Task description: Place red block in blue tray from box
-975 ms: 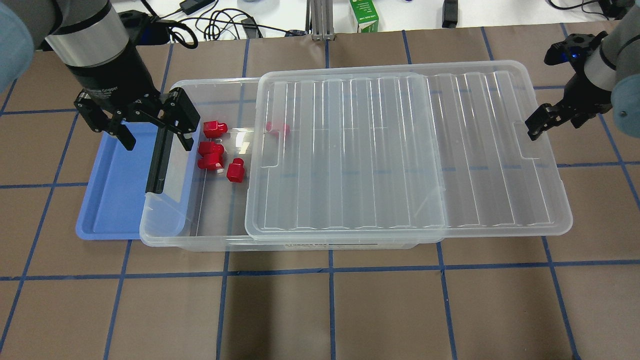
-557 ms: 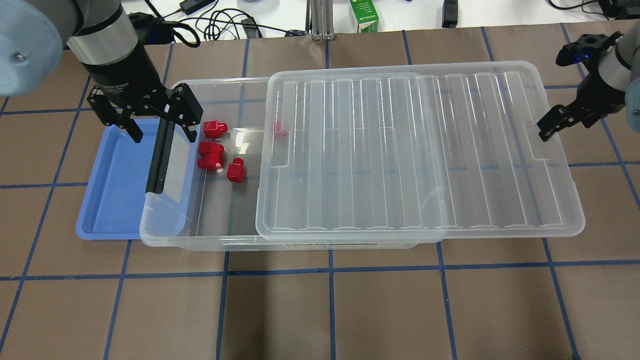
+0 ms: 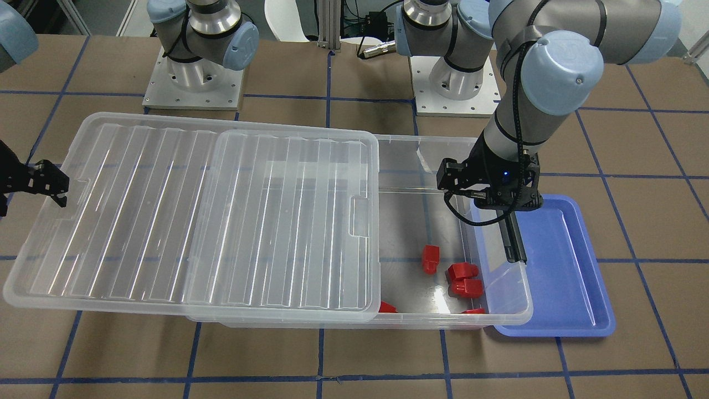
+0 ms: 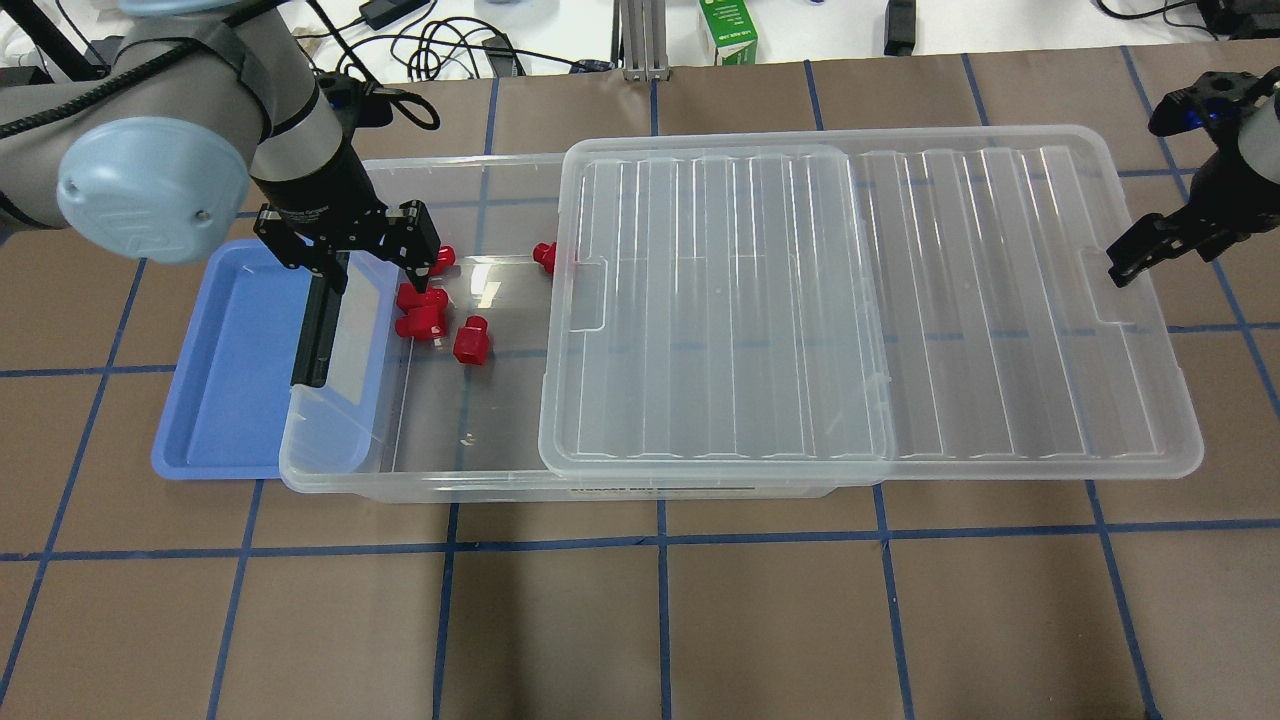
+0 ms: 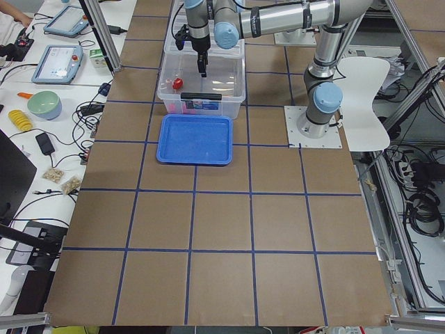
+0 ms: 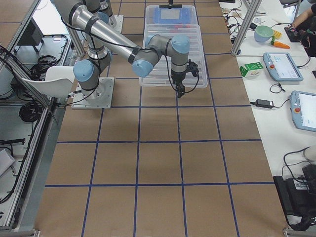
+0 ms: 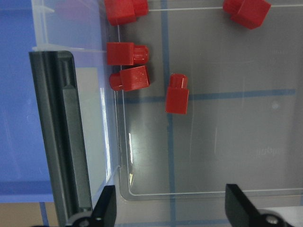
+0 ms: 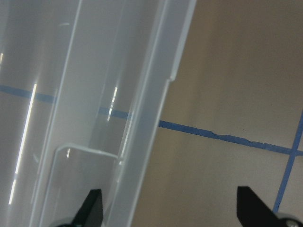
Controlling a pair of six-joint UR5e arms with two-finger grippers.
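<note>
From here, the lid point(image 4: 870, 300) sits shifted toward the robot's right, so the box point(image 4: 420, 482) is uncovered at its left end and the reach-in is underway. The left gripper point(image 4: 360, 262) hangs over that opening, spread and empty. The red block point(image 4: 471, 340) lies on the box floor near 4 others. The next move, I'd say, is to centre over it, descend and pinch its flat sides. The right gripper point(image 4: 1140, 255) is spread and empty by the lid's edge. The blue tray point(image 4: 225, 400) sits just beside the box.
</note>
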